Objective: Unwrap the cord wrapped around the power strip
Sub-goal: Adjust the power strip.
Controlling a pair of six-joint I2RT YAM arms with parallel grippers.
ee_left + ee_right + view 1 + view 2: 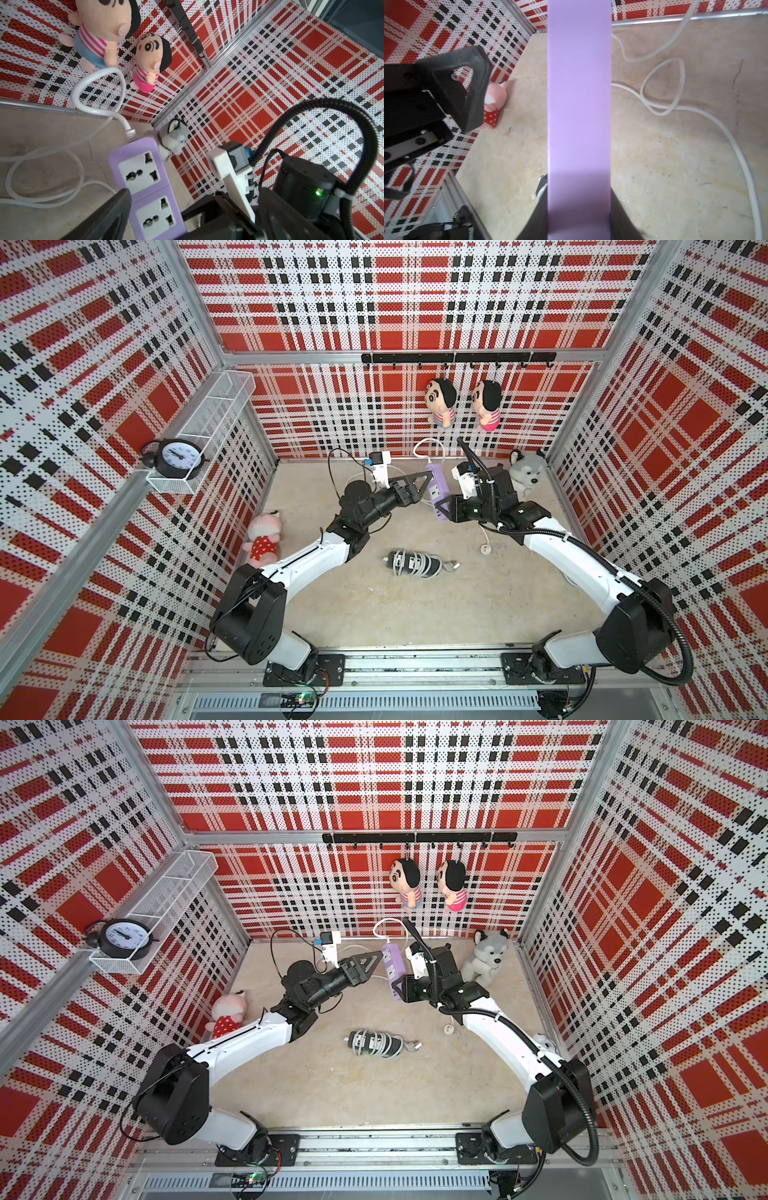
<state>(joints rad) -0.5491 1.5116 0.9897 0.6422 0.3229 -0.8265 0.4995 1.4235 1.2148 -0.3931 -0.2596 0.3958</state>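
Both top views show the whole layout: the purple power strip (435, 485) (390, 965) is held off the table (374, 614) toward the back wall, between the two arms. The right gripper (445, 512) (398, 990) is clamped on its near end. The left gripper (420, 489) (371, 966) has its jaws apart and holds nothing, just beside the strip. The strip's long axis runs from that clamped end toward the back wall, its far end leaning slightly left. Only the left wrist view shows the socket face closely (145, 176), with the white cord (99, 89) leaving the far end. The cord arcs up in front of the wall and drops to loose loops on the table; one left finger (108, 214) sits at the strip's edge. The right wrist view shows instead a plain purple face (579, 93) with no sockets, dark fingers on either side of its near end, and cord loops (675, 104) lying beyond. A black power strip (411, 564), with cord wound around it, lies mid-table and appears whole only in the top views. On the left wall, a wire basket (216, 418) holds an alarm clock (178, 456) in its nearest compartment.
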